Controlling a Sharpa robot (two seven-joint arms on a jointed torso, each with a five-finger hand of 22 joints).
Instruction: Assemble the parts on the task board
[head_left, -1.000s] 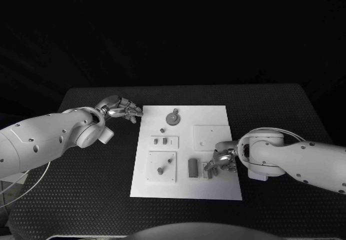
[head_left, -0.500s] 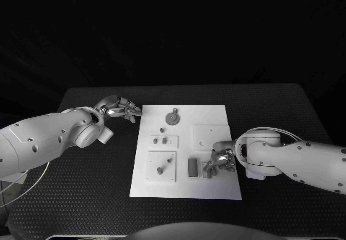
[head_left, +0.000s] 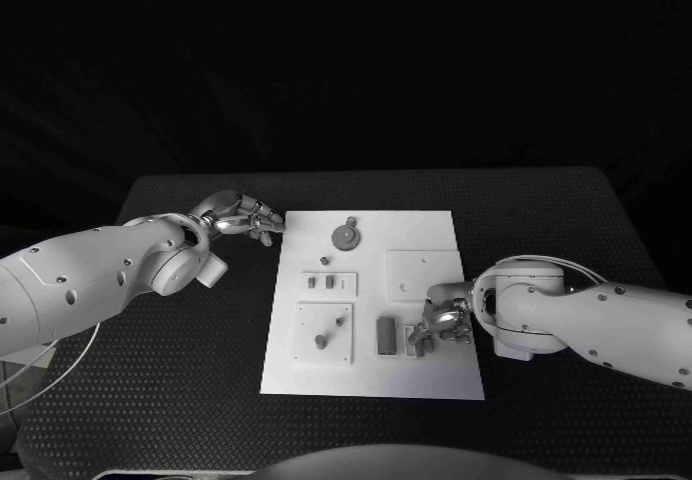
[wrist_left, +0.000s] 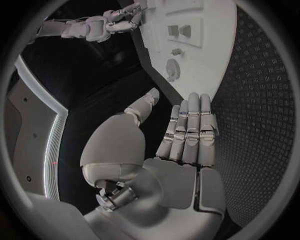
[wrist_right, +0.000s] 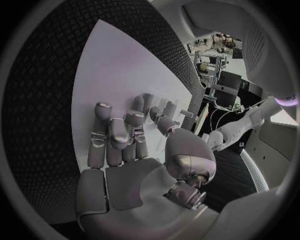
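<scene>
Your task board (head_left: 433, 375) lies flat in the middle of the black table (head_left: 577, 220), and the parts sit on it: a round part (head_left: 345, 236) near the far edge, 2 small parts (head_left: 326, 283) in a raised plate below it, a peg-like part (head_left: 322, 341) on the near-left plate, and an upright rectangular part (head_left: 387, 336) just beside your right hand (head_left: 440, 325). Judge these pieces as small, rigid and light; they will likely skid or tip if you nudge them, so take the rectangular part by its 2 long flat sides, low down, rather than pushing from 1 side. The board itself looks thin and could slide on the mat under a sideways load. Your right hand rests at the board's right edge with its fingers (wrist_right: 134, 120) curled down toward the surface; whether they pinch anything you cannot tell, since the fingertips cover their own contact point in the right wrist view and the head view is too small there. Your left hand (head_left: 238, 217) hovers off the board's far-left corner, holding nothing, its fingers (wrist_left: 190, 125) extended side by side toward the board and the thumb apart. The slots or sockets that the parts must enter are hard to make out, and the part nearest your right hand is partly hidden by it.
</scene>
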